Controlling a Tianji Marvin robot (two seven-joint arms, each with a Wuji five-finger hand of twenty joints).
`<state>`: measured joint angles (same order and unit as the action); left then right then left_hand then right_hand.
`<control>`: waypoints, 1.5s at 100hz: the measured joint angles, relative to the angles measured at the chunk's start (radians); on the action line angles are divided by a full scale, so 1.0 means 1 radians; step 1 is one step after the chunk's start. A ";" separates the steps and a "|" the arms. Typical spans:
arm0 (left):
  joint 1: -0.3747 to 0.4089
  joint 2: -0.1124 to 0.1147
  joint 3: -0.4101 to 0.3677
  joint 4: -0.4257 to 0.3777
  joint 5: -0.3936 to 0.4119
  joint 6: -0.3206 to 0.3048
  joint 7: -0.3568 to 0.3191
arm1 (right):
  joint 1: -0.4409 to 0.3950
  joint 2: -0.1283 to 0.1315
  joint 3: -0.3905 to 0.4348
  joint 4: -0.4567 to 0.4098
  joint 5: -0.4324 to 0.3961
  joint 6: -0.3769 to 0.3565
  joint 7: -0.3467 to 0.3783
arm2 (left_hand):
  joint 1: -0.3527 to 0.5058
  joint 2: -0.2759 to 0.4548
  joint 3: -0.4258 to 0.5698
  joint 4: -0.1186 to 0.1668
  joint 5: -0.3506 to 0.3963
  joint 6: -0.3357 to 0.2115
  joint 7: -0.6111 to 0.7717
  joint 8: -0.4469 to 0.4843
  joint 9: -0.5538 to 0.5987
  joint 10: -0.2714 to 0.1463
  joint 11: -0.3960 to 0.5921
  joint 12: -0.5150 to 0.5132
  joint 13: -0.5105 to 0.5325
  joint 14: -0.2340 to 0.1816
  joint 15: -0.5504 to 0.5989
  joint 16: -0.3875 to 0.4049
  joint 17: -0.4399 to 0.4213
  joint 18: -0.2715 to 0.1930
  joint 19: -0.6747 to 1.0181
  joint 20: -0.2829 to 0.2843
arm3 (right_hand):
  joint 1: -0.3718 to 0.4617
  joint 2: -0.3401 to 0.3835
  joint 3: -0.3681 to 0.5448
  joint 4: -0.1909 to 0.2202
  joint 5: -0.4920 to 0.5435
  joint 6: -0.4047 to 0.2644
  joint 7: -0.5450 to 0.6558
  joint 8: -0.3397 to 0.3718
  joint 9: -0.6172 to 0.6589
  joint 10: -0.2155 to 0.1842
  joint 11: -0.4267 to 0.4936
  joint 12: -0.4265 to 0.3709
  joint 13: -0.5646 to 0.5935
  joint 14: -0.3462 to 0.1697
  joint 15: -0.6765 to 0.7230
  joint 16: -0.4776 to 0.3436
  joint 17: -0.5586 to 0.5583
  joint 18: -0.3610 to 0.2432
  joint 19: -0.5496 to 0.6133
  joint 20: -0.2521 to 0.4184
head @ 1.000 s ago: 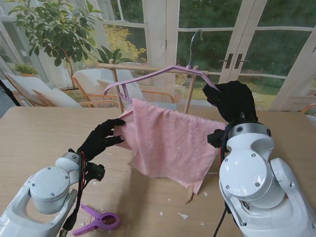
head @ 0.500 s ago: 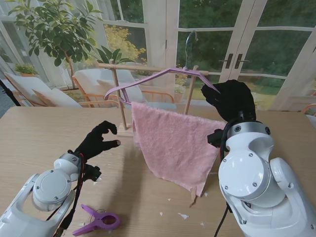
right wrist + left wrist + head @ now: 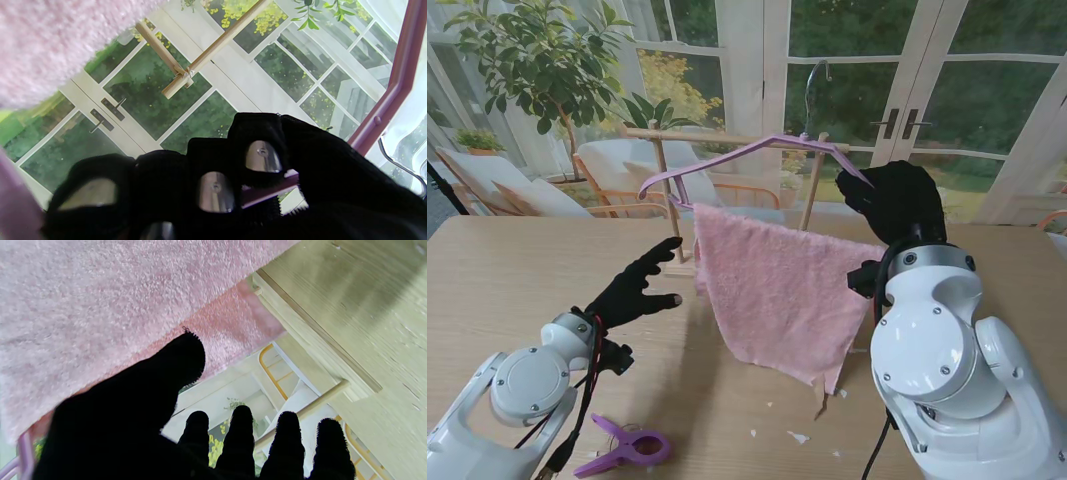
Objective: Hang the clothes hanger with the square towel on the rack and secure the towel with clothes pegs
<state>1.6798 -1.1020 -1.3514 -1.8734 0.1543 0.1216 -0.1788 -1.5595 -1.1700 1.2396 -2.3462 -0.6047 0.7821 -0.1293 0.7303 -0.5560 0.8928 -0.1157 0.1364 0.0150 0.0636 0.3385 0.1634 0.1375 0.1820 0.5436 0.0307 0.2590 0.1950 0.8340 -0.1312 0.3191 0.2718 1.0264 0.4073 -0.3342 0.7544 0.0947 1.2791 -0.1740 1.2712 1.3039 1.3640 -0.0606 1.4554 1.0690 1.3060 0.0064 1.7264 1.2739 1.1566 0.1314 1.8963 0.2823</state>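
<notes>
Now the right hand grips one hanger bearing one pink towel, the left hand splayed empty, one purple peg on the surface.

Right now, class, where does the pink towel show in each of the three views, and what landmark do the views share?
Stand view: the pink towel hangs mid-picture from the purple hanger.
Left wrist view: the towel fills the far side beyond the left hand.
Right wrist view: a corner of it.
Shared landmark: the wooden rack.

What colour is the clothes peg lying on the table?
Purple plastic clothes peg; clearest in the stand view.
</notes>
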 measured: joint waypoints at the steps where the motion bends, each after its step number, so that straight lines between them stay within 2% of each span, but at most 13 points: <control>1: -0.004 0.000 0.005 0.003 0.000 0.002 0.002 | 0.000 0.000 -0.001 0.000 0.000 0.000 0.001 | 0.003 0.000 0.000 0.000 0.000 0.001 -0.005 -0.010 -0.002 0.000 -0.003 0.000 0.000 0.000 0.000 0.000 0.000 0.000 0.000 0.000 | 0.000 0.000 0.000 0.000 0.000 0.000 0.000 0.000 0.000 0.000 0.000 0.000 0.000 0.000 0.000 0.000 0.000 0.000 0.000 0.000; 21: -0.087 -0.012 0.089 0.058 0.004 0.122 0.067 | 0.005 0.000 -0.014 0.000 0.001 0.000 0.004 | -0.012 0.000 0.007 0.000 0.000 0.062 -0.077 -0.126 -0.019 -0.001 -0.052 0.011 0.000 -0.002 -0.013 0.000 0.000 0.000 0.000 0.000 | 0.000 0.000 0.000 0.000 0.000 0.000 0.000 0.000 0.000 0.000 0.000 0.000 0.000 0.000 0.000 0.000 0.000 0.000 0.000 0.000; 36: -0.158 -0.027 0.143 0.121 -0.003 0.172 0.103 | 0.006 -0.001 -0.021 0.000 0.020 -0.002 0.000 | -0.012 0.000 0.007 0.000 0.000 0.062 -0.078 -0.138 -0.019 -0.001 -0.061 0.023 0.000 -0.002 -0.025 0.000 0.000 -0.001 0.000 0.000 | 0.000 0.001 0.000 0.000 0.000 0.000 0.000 0.000 0.000 0.000 0.000 0.000 0.000 0.000 0.000 0.000 0.000 0.000 0.000 0.000; 44: -0.187 -0.037 0.158 0.149 -0.031 0.188 0.105 | 0.006 -0.001 -0.025 0.000 0.021 -0.007 0.000 | -0.008 0.000 0.007 0.000 0.005 0.008 -0.046 -0.082 -0.019 -0.003 -0.061 0.035 0.000 -0.002 -0.041 0.011 0.000 -0.001 0.000 0.000 | 0.000 0.001 0.000 0.000 0.000 0.000 0.000 0.000 0.000 0.000 0.000 0.000 0.000 0.000 0.000 0.000 0.000 0.000 0.000 0.000; 51: -0.199 -0.042 0.161 0.168 -0.072 0.175 0.097 | 0.005 -0.001 -0.028 0.000 0.022 -0.012 0.001 | 0.016 0.012 0.009 0.000 0.124 -0.057 0.116 0.003 -0.017 -0.014 -0.027 0.051 0.006 -0.002 -0.049 0.026 0.001 -0.001 0.000 0.000 | 0.000 0.001 0.000 0.000 0.000 0.000 0.000 0.000 0.000 0.000 0.000 0.000 0.000 0.000 0.000 0.000 0.000 0.000 0.000 0.000; 55: -0.202 -0.044 0.162 0.178 -0.099 0.156 0.098 | 0.005 -0.001 -0.028 0.000 0.021 -0.014 0.003 | 0.059 0.043 -0.007 0.000 0.273 -0.057 0.282 0.058 -0.007 -0.016 0.037 0.069 0.027 -0.002 -0.050 0.037 0.010 -0.001 0.000 0.000 | 0.000 0.001 0.000 0.000 0.000 0.000 0.000 0.000 0.000 0.000 0.000 0.000 0.000 0.000 0.000 0.000 0.000 0.000 0.000 0.000; 60: -0.203 -0.050 0.165 0.190 -0.145 0.128 0.116 | 0.006 -0.001 -0.029 0.000 0.021 -0.014 0.003 | 0.229 0.090 -0.181 0.000 0.481 0.001 0.523 0.079 0.029 -0.022 0.154 0.079 0.042 -0.002 -0.050 0.049 0.011 -0.001 0.000 0.001 | 0.000 0.001 0.000 0.000 0.000 0.000 0.000 0.000 0.000 0.000 0.000 0.000 0.000 0.000 0.000 0.000 0.000 0.000 0.000 0.000; 66: -0.201 -0.060 0.168 0.199 -0.196 0.119 0.149 | 0.006 -0.001 -0.029 0.000 0.023 -0.014 0.002 | 0.335 0.137 -0.324 0.001 0.595 0.061 0.706 0.103 0.069 -0.023 0.245 0.072 0.043 -0.002 -0.050 0.060 0.011 -0.001 0.000 0.011 | 0.000 0.001 0.000 0.000 0.000 0.000 0.000 0.000 0.000 0.000 0.000 0.000 0.000 0.000 0.000 0.000 0.000 0.000 0.000 0.000; 98: -0.211 -0.070 0.175 0.273 -0.165 0.131 0.120 | 0.056 -0.016 -0.046 0.004 0.083 0.036 -0.022 | 0.384 0.180 -0.447 0.000 0.565 0.072 0.727 0.311 0.076 -0.023 0.337 0.069 0.043 -0.001 -0.050 0.061 0.011 -0.001 0.000 0.022 | 0.000 0.001 0.001 0.000 0.000 0.000 0.000 0.000 0.000 0.000 0.000 0.000 0.000 0.000 0.000 0.000 0.000 0.000 0.000 0.000; 119: -0.228 -0.072 0.185 0.322 -0.173 0.140 0.120 | 0.100 -0.013 -0.053 0.003 0.051 0.069 0.027 | 0.408 0.185 -0.470 -0.001 0.560 0.075 0.717 0.334 0.076 -0.023 0.342 0.070 0.043 -0.001 -0.050 0.061 0.011 -0.001 0.000 0.022 | 0.000 0.001 0.001 0.000 0.000 0.000 0.000 0.000 0.000 0.000 0.000 0.000 0.000 0.000 0.000 0.000 0.000 0.000 0.000 0.000; 123: -0.228 -0.072 0.185 0.323 -0.173 0.141 0.119 | 0.100 -0.009 -0.052 0.002 0.042 0.069 0.037 | 0.404 0.185 -0.456 -0.001 0.512 0.082 0.713 0.329 0.075 -0.023 0.341 0.062 0.043 -0.001 -0.050 0.062 0.011 -0.001 0.000 0.025 | 0.000 0.001 0.001 0.000 0.000 0.000 0.000 0.000 0.000 0.000 0.000 0.000 0.000 0.000 0.000 0.000 0.000 0.000 0.000 0.000; 133: -0.225 -0.067 0.175 0.320 -0.156 0.144 0.060 | 0.099 -0.002 -0.046 0.000 0.042 0.068 0.049 | 0.222 0.170 -0.200 0.000 0.274 0.080 0.522 0.214 0.046 -0.023 0.276 0.030 0.043 -0.004 -0.051 0.062 0.011 -0.002 0.000 0.026 | 0.000 0.001 0.001 0.000 0.000 0.000 0.000 0.000 0.000 0.000 0.000 0.000 0.000 0.000 0.000 0.000 0.000 0.000 0.000 0.000; 150: -0.177 -0.049 0.126 0.253 -0.137 0.142 0.023 | 0.088 0.004 -0.026 0.000 0.044 0.054 0.063 | 0.127 0.096 -0.081 0.000 0.100 0.102 0.390 0.088 0.035 -0.022 0.203 0.023 0.042 -0.006 -0.051 0.062 0.011 -0.002 0.000 0.026 | 0.000 0.002 0.001 0.000 0.000 0.000 0.000 0.000 0.000 0.000 0.000 0.000 0.000 0.000 0.000 0.000 0.000 0.000 0.000 0.000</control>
<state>1.5027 -1.1507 -1.2256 -1.6202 0.0174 0.2636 -0.1555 -1.4715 -1.1661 1.2136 -2.3463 -0.5608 0.8362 -0.0665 0.8572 -0.4601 0.8118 -0.1157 0.2365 0.1168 0.4534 0.4267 0.1987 0.1157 0.3846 0.5661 0.0725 0.2530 0.1435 0.8955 -0.1206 0.3173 0.2715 1.0523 0.4070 -0.3326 0.7550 0.0947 1.2791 -0.1740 1.2712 1.3039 1.3639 -0.0606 1.4556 1.0689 1.3060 0.0064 1.7263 1.2740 1.1566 0.1314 1.8963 0.2823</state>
